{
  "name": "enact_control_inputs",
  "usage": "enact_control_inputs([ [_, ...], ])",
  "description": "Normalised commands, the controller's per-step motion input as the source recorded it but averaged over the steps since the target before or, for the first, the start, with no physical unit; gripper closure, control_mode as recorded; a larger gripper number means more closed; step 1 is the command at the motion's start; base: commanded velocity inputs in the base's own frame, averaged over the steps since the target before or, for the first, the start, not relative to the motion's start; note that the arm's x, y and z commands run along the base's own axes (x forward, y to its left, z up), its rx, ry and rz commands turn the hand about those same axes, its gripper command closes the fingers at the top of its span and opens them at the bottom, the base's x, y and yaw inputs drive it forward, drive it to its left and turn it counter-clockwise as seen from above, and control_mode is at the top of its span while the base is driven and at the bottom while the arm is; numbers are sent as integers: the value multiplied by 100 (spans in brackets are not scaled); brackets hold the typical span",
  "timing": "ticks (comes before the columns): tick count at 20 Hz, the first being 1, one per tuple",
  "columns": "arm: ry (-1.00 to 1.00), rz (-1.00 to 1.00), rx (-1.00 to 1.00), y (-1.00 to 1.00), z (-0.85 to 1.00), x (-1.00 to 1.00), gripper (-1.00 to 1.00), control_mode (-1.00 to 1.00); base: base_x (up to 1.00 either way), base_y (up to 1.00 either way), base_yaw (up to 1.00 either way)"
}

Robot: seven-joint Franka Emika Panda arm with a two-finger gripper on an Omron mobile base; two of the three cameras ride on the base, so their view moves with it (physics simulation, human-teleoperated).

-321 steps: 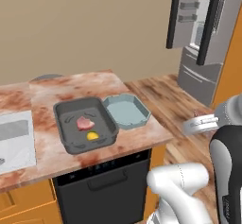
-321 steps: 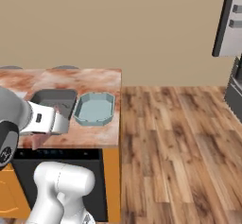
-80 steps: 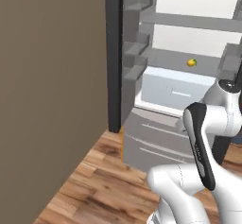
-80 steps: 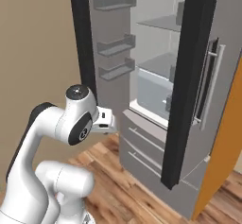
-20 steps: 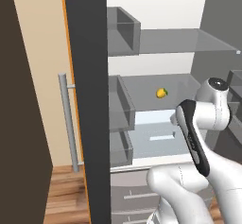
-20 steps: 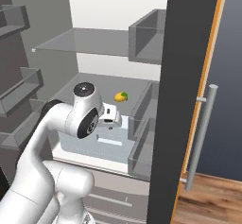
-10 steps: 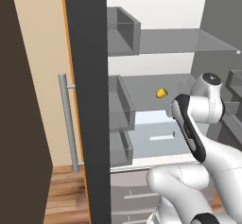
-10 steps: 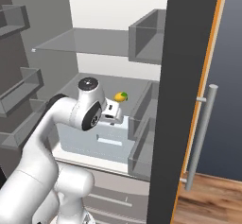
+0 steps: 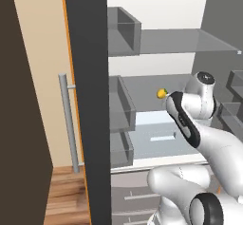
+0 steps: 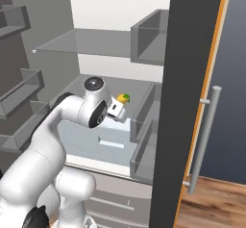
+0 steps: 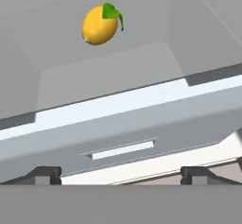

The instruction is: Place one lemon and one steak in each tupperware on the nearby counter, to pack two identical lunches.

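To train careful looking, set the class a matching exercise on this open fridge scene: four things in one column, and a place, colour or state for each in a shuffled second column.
Things:
1. lemon
2. gripper
3. fridge door handle
4. drawer

Descriptions:
A. open, holding nothing
B. pale, closed, below the shelf
C. yellow with a green leaf, lying on the shelf
D. grey upright bar

Pairs: 1-C, 2-A, 3-D, 4-B

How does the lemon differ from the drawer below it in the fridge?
The lemon is small, rounded and bright yellow with a green leaf; the drawer is wide, boxy and pale grey. The lemon lies loose on the shelf, while the drawer is a fitted part with a slot handle. Both sit in front of the open gripper.
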Motion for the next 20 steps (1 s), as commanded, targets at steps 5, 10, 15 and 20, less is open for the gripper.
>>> enact_control_inputs([
  [5, 0, -15, -1, 4, 0, 48, -100, -100, 0, 0, 0],
  [10, 0, -10, 0, 0, 0, 39, -100, -100, 0, 0, 0],
  [15, 0, -4, 0, 0, 0, 48, -100, -100, 0, 0, 0],
  [20, 0, -4, 0, 0, 0, 56, -100, -100, 0, 0, 0],
])
